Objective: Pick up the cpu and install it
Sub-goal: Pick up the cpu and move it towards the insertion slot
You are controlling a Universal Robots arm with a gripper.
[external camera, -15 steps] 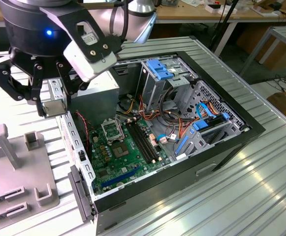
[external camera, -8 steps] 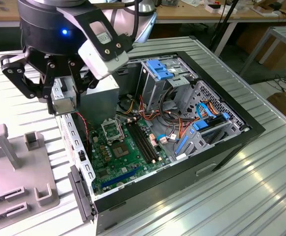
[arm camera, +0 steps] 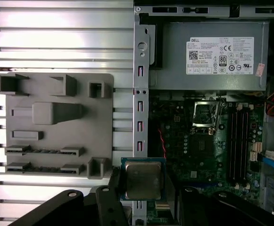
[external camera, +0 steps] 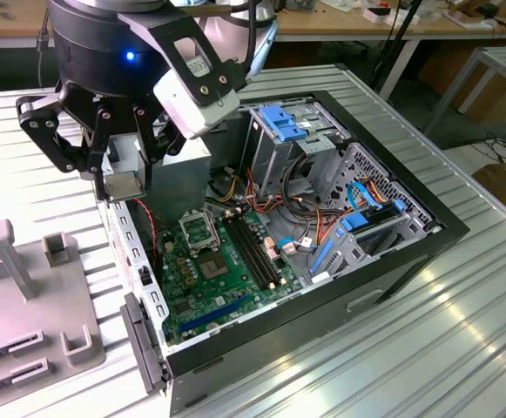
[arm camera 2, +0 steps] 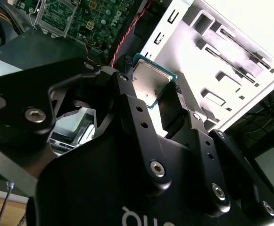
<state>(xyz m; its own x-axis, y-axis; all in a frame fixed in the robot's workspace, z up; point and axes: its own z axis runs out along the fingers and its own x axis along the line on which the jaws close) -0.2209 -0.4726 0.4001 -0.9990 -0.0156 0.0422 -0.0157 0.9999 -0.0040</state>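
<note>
Gripping the cpu (arm camera: pixel 143 180) by two opposite edges, the pincer (external camera: pixel 122 178) is closed on the chip and holds it in the air over the silver side wall (arm camera: pixel 140 108) of the open computer case (external camera: pixel 392 261), which lies on the ribbed metal tabletop (external camera: pixel 392 366). Inside the case sit the green motherboard (external camera: pixel 226 287) with its square socket (arm camera: pixel 205 113) and long black memory slots (external camera: pixel 254 248), a grey power supply (arm camera: pixel 207 56), blue drive brackets (external camera: pixel 289 122) and bundles of coloured cables (external camera: pixel 300 205). The socket lies well apart from the held chip. Beside the case a grey fixture plate (arm camera: pixel 56 127) rests on the tabletop. The first wrist view looks straight down, showing the chip's dull metal top and green border level between the black fingers (arm camera: pixel 113 188), above the gap between plate and motherboard. The second wrist view shows the chip from close by, tilted in frame, with a red and black twisted wire (arm camera 2: pixel 127 35) behind it. The exterior view gives the whole case and the arm's black wrist.
</note>
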